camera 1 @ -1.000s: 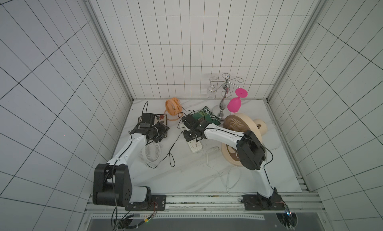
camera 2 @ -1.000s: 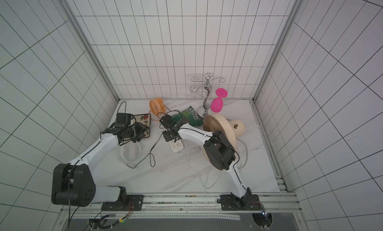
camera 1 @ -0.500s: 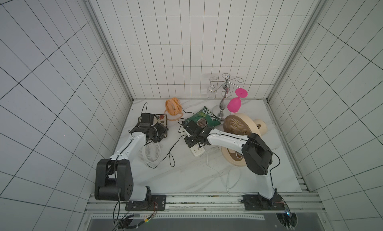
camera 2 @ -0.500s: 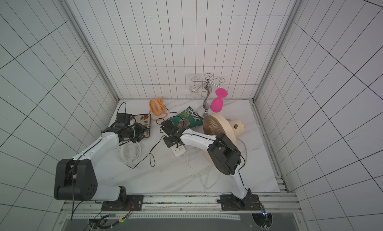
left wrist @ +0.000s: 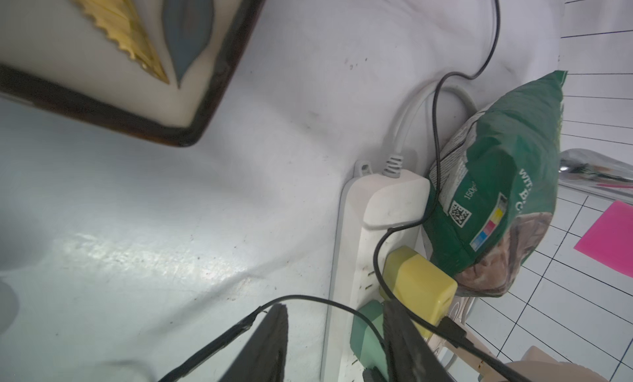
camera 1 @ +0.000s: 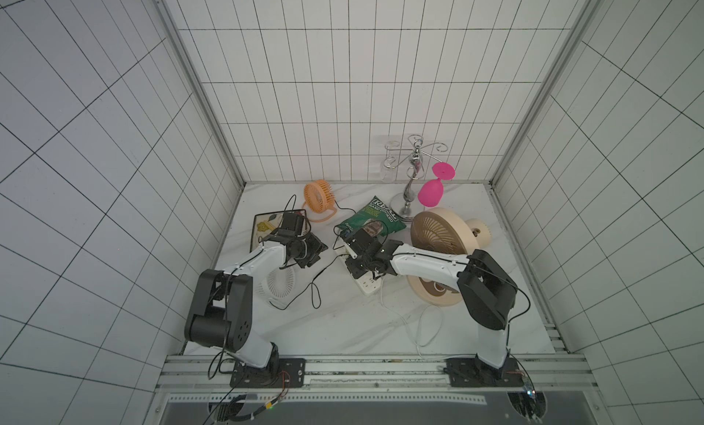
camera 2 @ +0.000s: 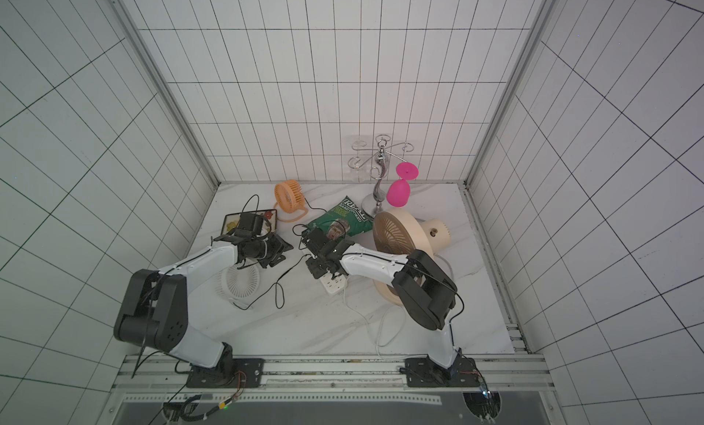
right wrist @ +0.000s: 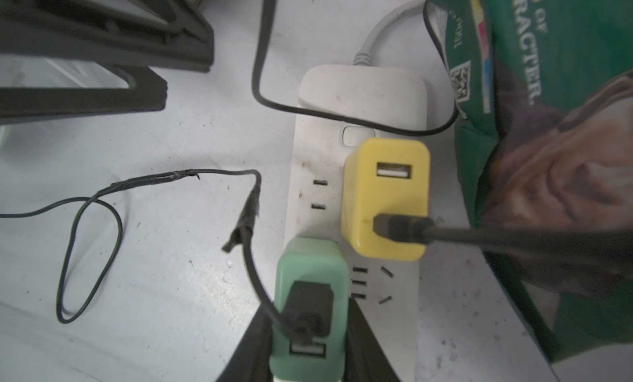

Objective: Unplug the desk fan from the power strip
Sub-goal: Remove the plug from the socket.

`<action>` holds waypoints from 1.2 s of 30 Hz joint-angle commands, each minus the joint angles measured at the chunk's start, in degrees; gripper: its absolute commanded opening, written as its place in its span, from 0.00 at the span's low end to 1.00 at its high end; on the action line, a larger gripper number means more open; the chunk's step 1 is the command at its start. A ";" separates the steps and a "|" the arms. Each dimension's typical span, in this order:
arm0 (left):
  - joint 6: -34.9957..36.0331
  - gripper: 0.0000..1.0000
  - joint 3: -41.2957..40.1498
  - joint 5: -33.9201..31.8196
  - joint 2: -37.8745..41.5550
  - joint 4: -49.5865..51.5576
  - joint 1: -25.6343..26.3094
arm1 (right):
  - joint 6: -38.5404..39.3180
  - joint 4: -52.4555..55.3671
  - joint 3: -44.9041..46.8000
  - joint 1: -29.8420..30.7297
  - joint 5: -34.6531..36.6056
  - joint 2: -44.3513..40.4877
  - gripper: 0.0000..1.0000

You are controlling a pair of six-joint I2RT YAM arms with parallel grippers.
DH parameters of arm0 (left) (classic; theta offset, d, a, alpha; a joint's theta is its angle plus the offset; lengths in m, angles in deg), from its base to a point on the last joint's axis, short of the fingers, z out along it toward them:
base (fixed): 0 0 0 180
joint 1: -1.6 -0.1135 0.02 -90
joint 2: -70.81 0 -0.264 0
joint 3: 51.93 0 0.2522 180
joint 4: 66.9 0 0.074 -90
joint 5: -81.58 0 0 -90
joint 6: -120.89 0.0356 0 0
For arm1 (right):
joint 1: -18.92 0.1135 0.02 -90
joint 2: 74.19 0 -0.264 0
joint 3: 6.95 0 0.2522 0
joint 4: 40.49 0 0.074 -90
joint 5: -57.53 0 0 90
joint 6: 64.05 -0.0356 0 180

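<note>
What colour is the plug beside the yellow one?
The plug is mint green, clearest in the right wrist view.

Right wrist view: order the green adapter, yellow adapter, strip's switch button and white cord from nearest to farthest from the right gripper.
1. The green adapter: between the right gripper fingers, plugged into the power strip.
2. The yellow adapter: next along the strip, on the chip bag side.
3. The switch button: just past the yellow adapter.
4. The white cord: leaving the strip's far end.
</note>
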 commanded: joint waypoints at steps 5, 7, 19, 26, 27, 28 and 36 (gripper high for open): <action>0.44 0.45 -0.54 0.55 -3.56 -3.95 0.93 | 1.21 -2.40 2.32 0.70 -2.78 -0.97 0.25; 0.95 0.45 -0.04 1.14 -4.64 -4.07 2.10 | 1.27 -2.57 2.45 0.70 -2.94 -0.97 0.25; -3.07 0.44 -1.85 5.18 -8.24 -12.13 5.36 | 1.49 -2.27 1.76 0.78 -3.17 -0.63 0.26; -2.65 0.41 -1.62 6.58 -11.34 -12.20 5.84 | 2.83 -2.36 0.62 1.25 -2.39 -0.73 0.25; -2.48 0.39 -1.62 6.25 -11.83 -11.61 5.89 | 3.16 -2.47 0.37 1.41 -2.06 -0.97 0.25; -2.31 0.38 -1.60 5.64 -11.99 -10.84 5.93 | 3.72 -2.83 0.13 1.67 -1.67 -1.27 0.25; -1.49 0.38 -1.66 1.99 -14.11 -7.06 6.59 | 6.56 -6.79 -1.02 2.88 0.22 -3.54 0.22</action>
